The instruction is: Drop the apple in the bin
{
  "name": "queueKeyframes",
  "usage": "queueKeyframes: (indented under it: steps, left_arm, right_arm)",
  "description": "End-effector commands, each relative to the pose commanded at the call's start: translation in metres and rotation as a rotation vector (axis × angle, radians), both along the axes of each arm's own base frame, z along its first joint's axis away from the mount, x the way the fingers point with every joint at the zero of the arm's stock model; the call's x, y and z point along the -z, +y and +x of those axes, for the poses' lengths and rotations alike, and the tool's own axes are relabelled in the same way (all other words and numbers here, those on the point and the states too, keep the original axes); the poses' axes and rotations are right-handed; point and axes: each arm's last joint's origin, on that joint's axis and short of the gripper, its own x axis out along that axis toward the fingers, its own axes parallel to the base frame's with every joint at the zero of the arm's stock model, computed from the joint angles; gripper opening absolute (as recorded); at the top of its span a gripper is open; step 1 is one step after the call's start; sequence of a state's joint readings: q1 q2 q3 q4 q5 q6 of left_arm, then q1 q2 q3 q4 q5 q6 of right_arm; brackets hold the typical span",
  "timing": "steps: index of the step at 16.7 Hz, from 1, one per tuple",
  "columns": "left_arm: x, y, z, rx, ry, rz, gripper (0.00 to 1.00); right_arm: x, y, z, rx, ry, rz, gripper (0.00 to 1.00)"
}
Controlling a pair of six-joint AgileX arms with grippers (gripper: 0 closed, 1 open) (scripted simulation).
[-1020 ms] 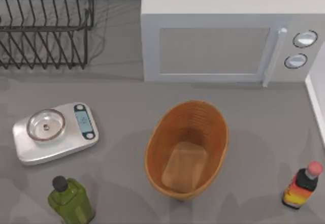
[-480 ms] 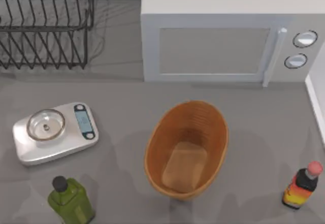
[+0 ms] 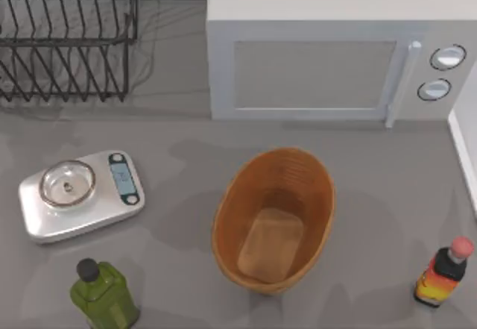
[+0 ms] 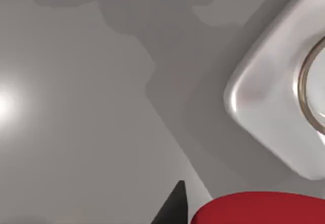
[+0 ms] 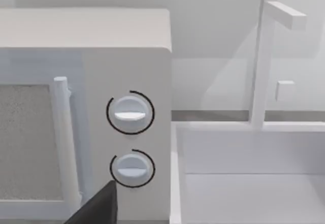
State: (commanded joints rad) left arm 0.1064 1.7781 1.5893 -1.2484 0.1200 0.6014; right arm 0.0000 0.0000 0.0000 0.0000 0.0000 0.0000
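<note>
Presently: smooth round red apple [image 4: 256, 209] beside left gripper's dark fingers [image 4: 172, 206], grip state indeterminable, off to the side of silver kitchen scale [image 3: 78, 195] mid-left; oval orange-brown ribbed bin [image 3: 273, 217] lies centre-right.

The top view looks straight down on the grey table [image 3: 186, 127] from well above, with the microwave [image 3: 335, 45] toward twelve o'clock and the kitchen scale [image 3: 80, 193] toward nine; the left wrist view hangs close over the tabletop, facing down, and shares that scale [image 4: 277, 102] with the top view; the right wrist view faces level at the microwave [image 5: 86, 112], near its dials.
</note>
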Motion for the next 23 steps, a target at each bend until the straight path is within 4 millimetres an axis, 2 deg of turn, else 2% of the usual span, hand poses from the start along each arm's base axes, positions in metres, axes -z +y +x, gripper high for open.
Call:
queueKeyframes:
  steps: [3,5,8,11,14,16,18,20,23]
  left_arm:
    - [-0.015,-0.056,0.023,0.191,-0.011,0.042,0.00]
    - [-0.020,-0.100,0.030,0.317,0.000,0.065,0.00]
    - [-0.014,-0.161,0.032,0.473,0.066,0.099,0.00]
    - [-0.001,-0.217,0.025,0.610,0.165,0.147,0.00]
    - [0.010,-0.283,0.000,0.776,0.235,0.220,0.00]
    - [0.013,-0.332,-0.029,0.911,0.237,0.272,0.00]
    - [0.011,-0.368,-0.058,1.026,0.206,0.309,0.00]
    - [0.008,-0.390,-0.077,1.104,0.172,0.332,0.00]
    - [0.006,-0.399,-0.085,1.138,0.154,0.343,0.00]
  right_arm:
    - [0.000,0.000,0.000,0.000,0.000,0.000,1.00]
    - [0.000,0.000,0.000,0.000,0.000,0.000,1.00]
    - [0.000,0.000,0.000,0.000,0.000,0.000,1.00]
    - [0.000,0.000,0.000,0.000,0.000,0.000,1.00]
    - [0.000,0.000,0.000,0.000,0.000,0.000,1.00]
    - [0.000,0.000,0.000,0.000,0.000,0.000,1.00]
    - [0.000,0.000,0.000,0.000,0.000,0.000,1.00]
    - [0.000,0.000,0.000,0.000,0.000,0.000,1.00]
    - [0.000,0.000,0.000,0.000,0.000,0.000,1.00]
